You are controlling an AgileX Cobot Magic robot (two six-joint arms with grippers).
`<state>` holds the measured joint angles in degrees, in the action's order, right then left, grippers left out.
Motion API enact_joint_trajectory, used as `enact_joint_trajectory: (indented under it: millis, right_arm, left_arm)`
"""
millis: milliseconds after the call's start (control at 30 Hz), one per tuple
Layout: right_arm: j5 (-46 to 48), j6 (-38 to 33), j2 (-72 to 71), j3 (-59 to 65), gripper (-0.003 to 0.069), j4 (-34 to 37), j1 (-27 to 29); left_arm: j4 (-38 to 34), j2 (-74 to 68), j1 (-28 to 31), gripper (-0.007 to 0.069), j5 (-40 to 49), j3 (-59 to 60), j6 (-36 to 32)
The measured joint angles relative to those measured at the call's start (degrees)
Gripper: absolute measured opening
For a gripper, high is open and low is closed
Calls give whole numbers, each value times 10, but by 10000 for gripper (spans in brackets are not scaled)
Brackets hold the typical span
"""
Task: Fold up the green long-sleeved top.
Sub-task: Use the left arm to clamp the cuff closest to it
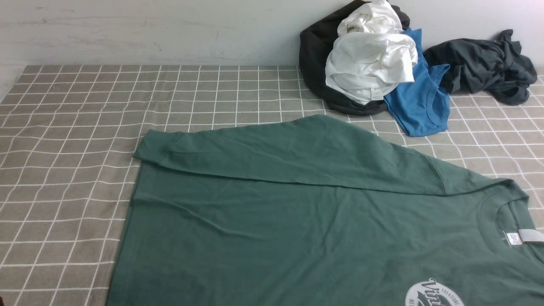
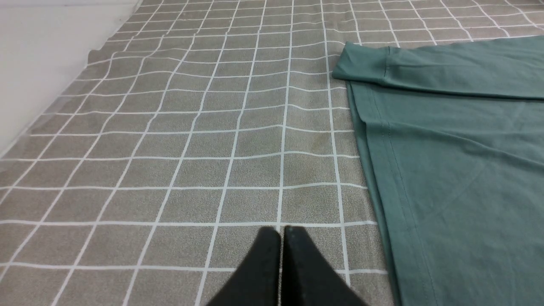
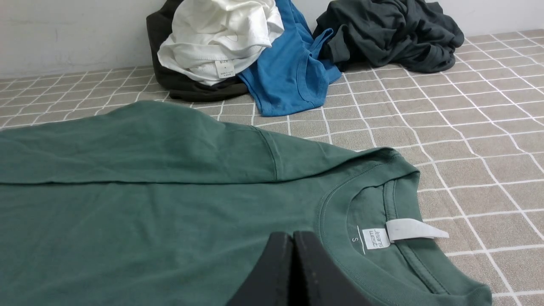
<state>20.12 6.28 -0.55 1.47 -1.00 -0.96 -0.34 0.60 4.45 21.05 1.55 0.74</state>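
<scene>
Counting from my end: one green long-sleeved top (image 1: 297,221), on one checked tablecloth (image 1: 63,170). One sleeve (image 1: 276,153) in sight, lying across the top. One collar (image 3: 340,204), one chest logo (image 1: 433,295). At the neck I get two labels: one printed patch (image 3: 376,239) and one plain tab (image 3: 414,229).

Back by the wall, four loose garments: one black garment (image 1: 312,51), one white garment (image 1: 369,63), though that bundle may be more than one piece, one blue garment (image 1: 420,102) and one charcoal-grey garment (image 1: 480,63).

Grippers, two: left gripper (image 2: 280,231) and right gripper (image 3: 293,236), two dark fingers (image 2: 263,263) on each.
</scene>
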Motion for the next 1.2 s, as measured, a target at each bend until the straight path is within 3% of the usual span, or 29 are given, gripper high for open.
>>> enact_joint_trajectory:
  millis: [600, 833, 867, 967, 1133, 1200]
  right_arm:
    - [3, 0, 0, 0, -14, 46, 0]
    - [5, 0, 0, -1, -14, 122, 0]
    - [7, 0, 0, -1, -14, 164, 0]
    - [10, 12, 0, 1, -14, 302, 0]
    - [6, 35, 0, -1, -14, 539, 0]
    - [4, 32, 0, -1, -14, 587, 0]
  left_arm:
    - [3, 0, 0, -7, -4, 0, 3]
    - [-154, 0, 0, -7, -63, 0, 111]
    - [-234, 0, 0, -7, -77, 0, 163]
    - [-377, 0, 0, -7, -98, 0, 236]
    - [-470, 0, 0, -7, -107, 0, 233]
    - [-477, 0, 0, -7, -108, 0, 221]
